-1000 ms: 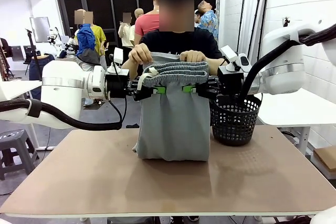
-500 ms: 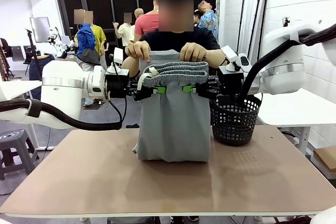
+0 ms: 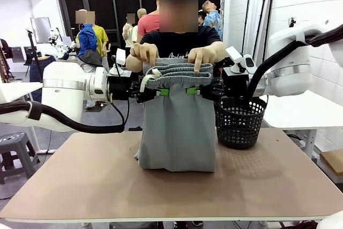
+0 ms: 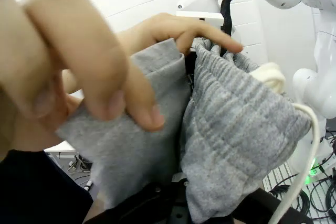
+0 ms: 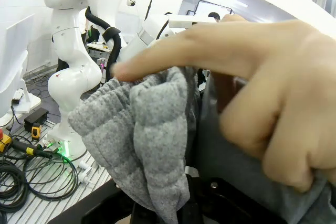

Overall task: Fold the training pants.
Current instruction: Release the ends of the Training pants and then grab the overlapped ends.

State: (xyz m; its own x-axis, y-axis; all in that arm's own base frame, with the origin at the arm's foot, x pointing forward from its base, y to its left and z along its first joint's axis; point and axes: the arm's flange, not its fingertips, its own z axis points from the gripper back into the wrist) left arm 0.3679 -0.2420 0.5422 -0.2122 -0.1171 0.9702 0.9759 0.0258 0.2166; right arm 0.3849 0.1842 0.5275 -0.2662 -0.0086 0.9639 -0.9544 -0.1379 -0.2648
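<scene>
Training pants (image 3: 177, 127) hanging over the table (image 3: 80, 181) middle, lower end on it, left gripper (image 3: 161, 91) at waistband's left, right gripper (image 3: 194, 90) at its right, person's hands (image 3: 144, 53) behind it, basket (image 3: 239, 124) just right.

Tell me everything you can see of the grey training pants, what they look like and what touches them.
The training pants are light grey soft jersey, hanging upright as a folded panel whose lower fold rests on the table. The gathered elastic waistband, with a white drawstring, is at the top, clamped by the left pincer and right pincer. A person's hand and other hand hold another grey layer just behind it.
</scene>
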